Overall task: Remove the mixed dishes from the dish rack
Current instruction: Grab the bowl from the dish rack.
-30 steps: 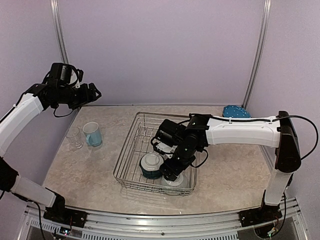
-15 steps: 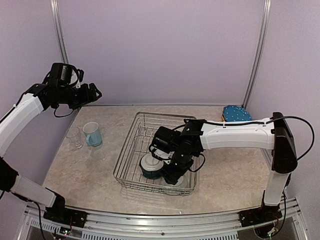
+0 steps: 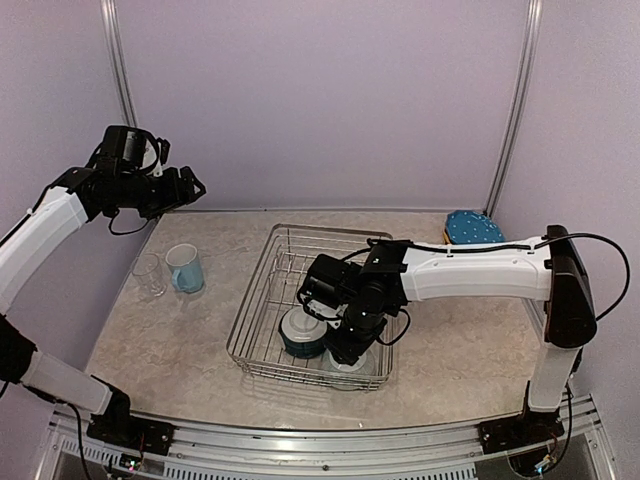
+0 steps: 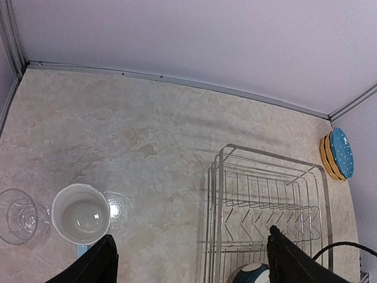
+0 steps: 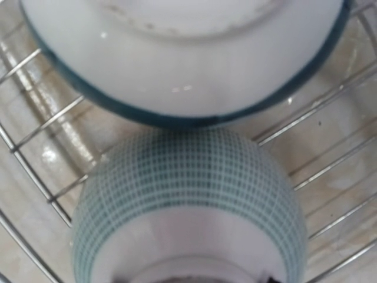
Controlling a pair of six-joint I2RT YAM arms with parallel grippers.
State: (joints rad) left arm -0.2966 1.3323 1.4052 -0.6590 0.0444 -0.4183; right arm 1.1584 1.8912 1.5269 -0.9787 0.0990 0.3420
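**Only two dishes inside the dish rack (image 3: 290,262)**

One teal bowl (image 3: 300,333) and one pale checked bowl (image 5: 188,200) sit just beside each other at the rack's near end. On the table (image 3: 180,340) to the left stand one light blue mug (image 3: 186,268) and one clear glass (image 3: 147,275), side by side. At the far right corner, one blue plate (image 4: 343,152) lies on two yellow-orange plates (image 4: 326,154).

The left gripper (image 3: 190,185) hangs high, jaws apart, holding nothing. The right gripper (image 3: 348,350) is low over the pale bowl. Its fingers are hidden from above and cut off in its own camera, so I cannot tell whether they grip.
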